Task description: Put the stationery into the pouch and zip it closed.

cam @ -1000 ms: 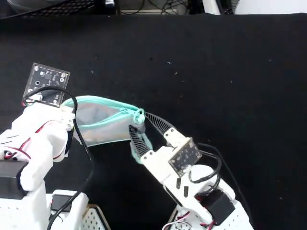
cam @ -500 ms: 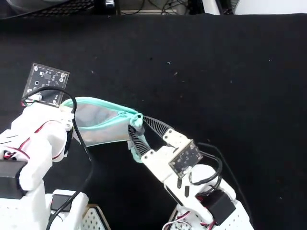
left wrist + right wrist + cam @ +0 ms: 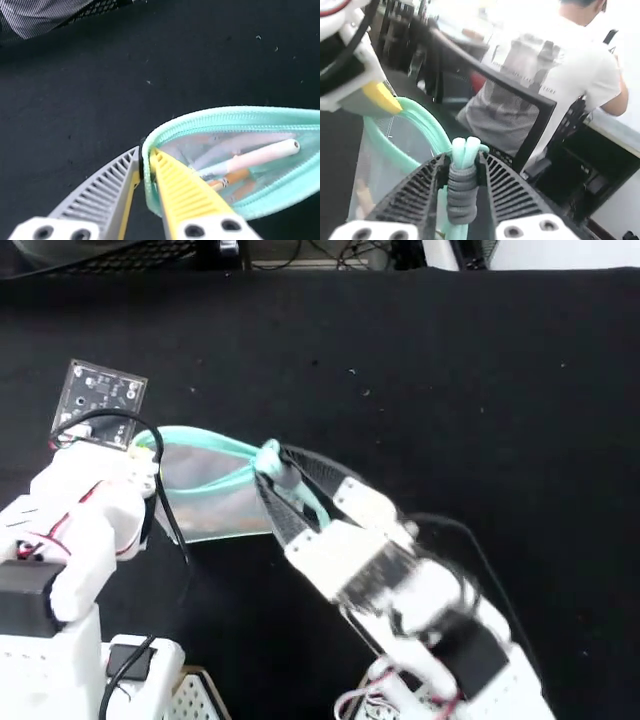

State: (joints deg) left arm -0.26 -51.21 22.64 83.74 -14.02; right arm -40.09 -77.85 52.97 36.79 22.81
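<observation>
The teal mesh pouch [image 3: 205, 495] hangs between both grippers at the table's left. My left gripper [image 3: 145, 152], with its yellow and grey fingers, is shut on the pouch's end rim [image 3: 150, 145]. The pouch mouth [image 3: 225, 115] gapes open; inside lie a white pen [image 3: 260, 155] and orange stationery [image 3: 235, 176]. My right gripper [image 3: 462, 155] has its black fingers shut on the teal zip pull [image 3: 465, 147], at the pouch's other end [image 3: 268, 452]. The left gripper [image 3: 150, 455] stands beside the pouch's left end.
The black table cloth [image 3: 450, 390] stretches bare to the right and far side. The left arm's white body [image 3: 70, 540] and the right arm's body [image 3: 400, 590] crowd the near edge. Cables and equipment [image 3: 300, 255] lie beyond the far edge.
My right gripper has moved up and left with the zip pull, drawing that end of the pouch toward the left gripper. The left arm has shifted slightly away.
</observation>
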